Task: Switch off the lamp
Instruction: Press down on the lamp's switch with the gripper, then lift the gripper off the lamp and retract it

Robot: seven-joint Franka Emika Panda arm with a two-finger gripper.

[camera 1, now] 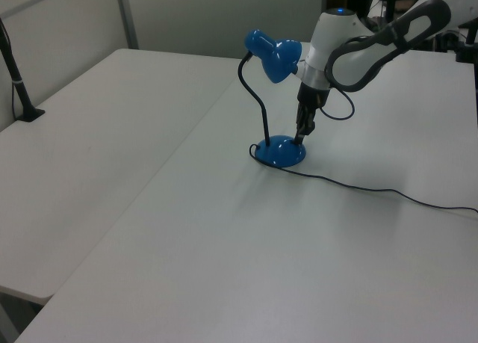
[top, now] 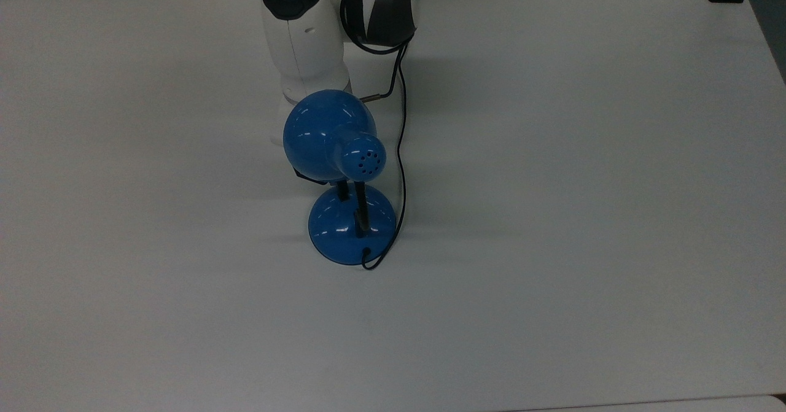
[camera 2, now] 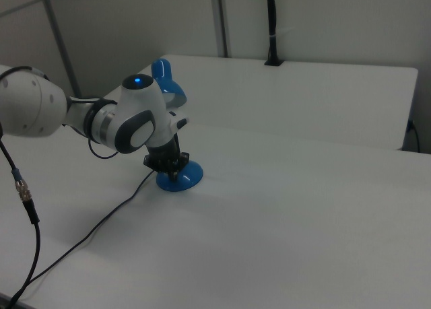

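The blue lamp stands unlit in the middle of the white table, its dome shade (top: 328, 132) above its round base (top: 344, 228) on a black gooseneck. In the left view the shade (camera 1: 272, 55) points toward my arm. My gripper (camera 1: 301, 136) is shut, and its tip is pressed down on the right side of the base (camera 1: 282, 150). From the right view the gripper (camera 2: 172, 169) sits on the near-left part of the base (camera 2: 183, 178). No light falls on the table.
The lamp's thin black cord (camera 1: 358, 187) trails across the table (top: 552, 215) toward the left view's right. My arm's own cable (top: 402, 154) loops beside my wrist. A black clamped post (camera 1: 19, 81) stands at the far table edge.
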